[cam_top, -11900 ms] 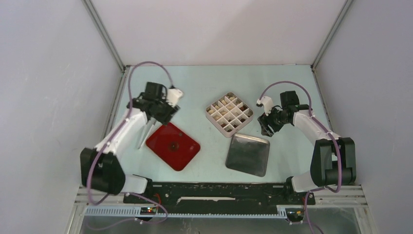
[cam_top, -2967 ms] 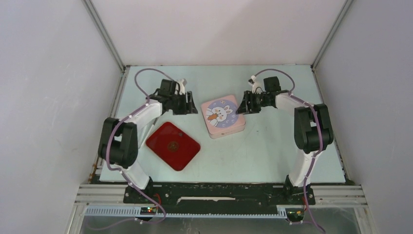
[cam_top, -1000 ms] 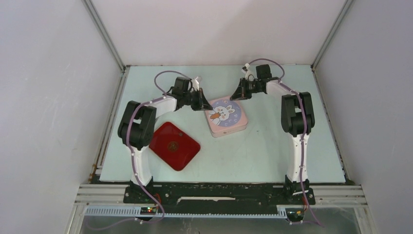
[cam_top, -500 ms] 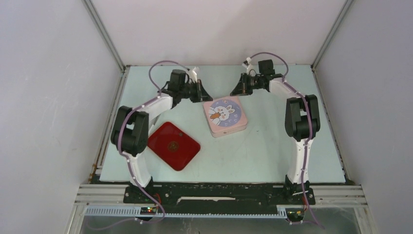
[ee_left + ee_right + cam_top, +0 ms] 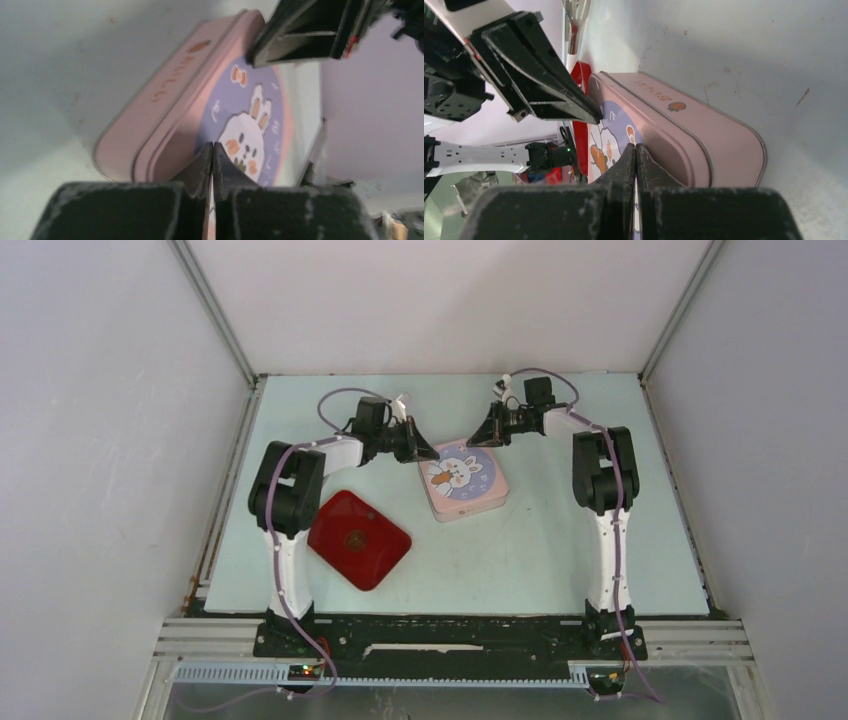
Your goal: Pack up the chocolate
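Note:
No chocolate shows in any view. A pink tin [image 5: 463, 478] with a rabbit on its lid lies closed in the middle of the table. My left gripper [image 5: 432, 453] is shut, its tips [image 5: 212, 146] down at the lid's far left edge. My right gripper [image 5: 472, 440] is shut too, its tips [image 5: 634, 146] at the lid's far right edge. Neither holds anything. In the left wrist view the tin [image 5: 200, 100] runs ahead, with the right gripper [image 5: 255, 57] over its far corner. The right wrist view shows the tin [image 5: 694, 130] and the left gripper [image 5: 596, 117] opposite.
A red tray [image 5: 359, 539] lies flat on the table, near and left of the tin, and its edge [image 5: 579, 135] shows behind the tin in the right wrist view. Both arms reach far forward, elbows raised. Grey walls close in the table on three sides.
Half a second ago both grippers stood back from the tin, nearer the far wall. They have since come back down to the lid's far edge. The tin has barely shifted.

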Robot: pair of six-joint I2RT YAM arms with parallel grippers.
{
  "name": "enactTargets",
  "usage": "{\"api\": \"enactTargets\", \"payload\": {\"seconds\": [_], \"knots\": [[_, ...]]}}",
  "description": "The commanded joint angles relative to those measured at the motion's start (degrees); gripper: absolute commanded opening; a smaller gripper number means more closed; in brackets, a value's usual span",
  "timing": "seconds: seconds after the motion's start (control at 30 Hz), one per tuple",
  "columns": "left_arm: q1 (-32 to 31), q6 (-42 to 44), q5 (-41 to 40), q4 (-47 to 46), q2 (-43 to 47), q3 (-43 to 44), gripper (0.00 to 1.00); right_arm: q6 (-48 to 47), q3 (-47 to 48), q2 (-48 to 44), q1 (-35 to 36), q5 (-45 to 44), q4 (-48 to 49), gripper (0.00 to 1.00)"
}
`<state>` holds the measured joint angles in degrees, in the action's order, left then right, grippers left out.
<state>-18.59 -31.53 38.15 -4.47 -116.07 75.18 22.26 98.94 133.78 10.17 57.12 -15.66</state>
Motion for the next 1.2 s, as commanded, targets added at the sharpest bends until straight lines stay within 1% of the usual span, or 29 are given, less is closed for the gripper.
{"api": "enactTargets", "payload": {"seconds": [0.0, 0.1, 0.23, 0.3, 0.33, 0.37, 0.4, 0.47, 0.5, 0.53, 0.57, 0.63, 0.67, 0.7, 0.73, 0.8, 1.0, 1.1, 1.17], "knots": [[0.47, -3.27, 1.02, 1.61, -3.7, 1.2, 0.05, -0.42, -1.41, 2.57, 0.06, -2.05, -2.05, 0.01], [0.55, -3.42, 1.25, 0.87, -1.01, 1.65, 0.06, -0.94, -2.25, -1.04, -0.61, -1.09, -1.98, 0.01], [1.35, -1.6, 0.97, 1.55, 5.6, 3.15, 0.08, -3.47, -4.15, -10.2, -2.42, -2.23, -2.3, 0.02], [2.42, 1.03, 0.69, 3.41, 9.47, 4.44, 0.12, -7.71, -3.97, -15.47, -3.22, -5.39, -5.86, 0.06], [2.88, 3.61, 0.07, 5.79, 11.67, 5.16, 0.17, -11.0, -3.69, -18.1, -3.42, -8.26, -8.58, 0.11], [3.34, 6.7, -1.35, 8.57, 13.88, 5.74, 0.24, -15.22, -3.74, -20.64, -3.68, -10.78, -10.92, 0.2], [3.72, 10.73, -3.59, 12.94, 16.37, 6.15, 0.3, -17.55, -4.44, -23.18, -3.94, -13.46, -12.51, 0.28], [4.06, 18.92, -9.46, 18.48, 21.38, 5.71, 0.44, -19.95, -7.87, -28.46, -5.58, -16.63, -12.76, 0.47], [4.08, 22.61, -12.47, 20.14, 24.16, 4.53, 0.49, -20.24, -9.87, -30.74, -6.41, -17.86, -12.4, 0.62], [4.16, 25.78, -15.73, 21.18, 26.78, 3.03, 0.53, -20.38, -11.55, -33.16, -7.19, -19.07, -12.43, 0.91], [4.13, 29.63, -18.63, 21.84, 29.75, 1.43, 0.56, -20.8, -13.1, -35.46, -7.86, -19.87, -12.53, 0.98], [4.22, 34.75, -23.1, 22.92, 35.52, -1.57, 0.62, -20.95, -15.74, -39.55, -8.23, -23.11, -12.41, 1.0], [4.2, 36.19, -25.09, 23.37, 37.74, -2.67, 0.73, -20.08, -17.23, -42.26, -8.17, -26.21, -11.7, 1.0], [4.26, 36.75, -27.01, 23.82, 39.63, -3.45, 0.91, -18.52, -18.63, -44.3, -8.03, -29.85, -10.75, 1.0], [4.22, 37.36, -29.17, 24.3, 41.09, -3.94, 0.99, -17.21, -19.99, -46.38, -7.98, -32.82, -10.08, 1.0], [4.26, 38.65, -31.31, 25.66, 43.72, -4.31, 1.0, -16.82, -20.76, -50.11, -8.04, -36.45, -9.62, 1.0], [4.59, 40.33, -38.87, 28.48, 49.01, -5.3, 1.0, -20.16, -23.23, -60.82, -8.06, -44.36, -6.86, 1.0], [4.75, 39.08, -42.92, 26.66, 50.73, -8.07, 1.0, -21.72, -28.15, -63.55, -8.11, -46.17, -3.92, 1.0], [5.0, 38.61, -44.05, 25.81, 51.46, -9.66, 1.0, -21.82, -30.55, -63.63, -8.15, -46.22, -3.66, 1.0]]}}
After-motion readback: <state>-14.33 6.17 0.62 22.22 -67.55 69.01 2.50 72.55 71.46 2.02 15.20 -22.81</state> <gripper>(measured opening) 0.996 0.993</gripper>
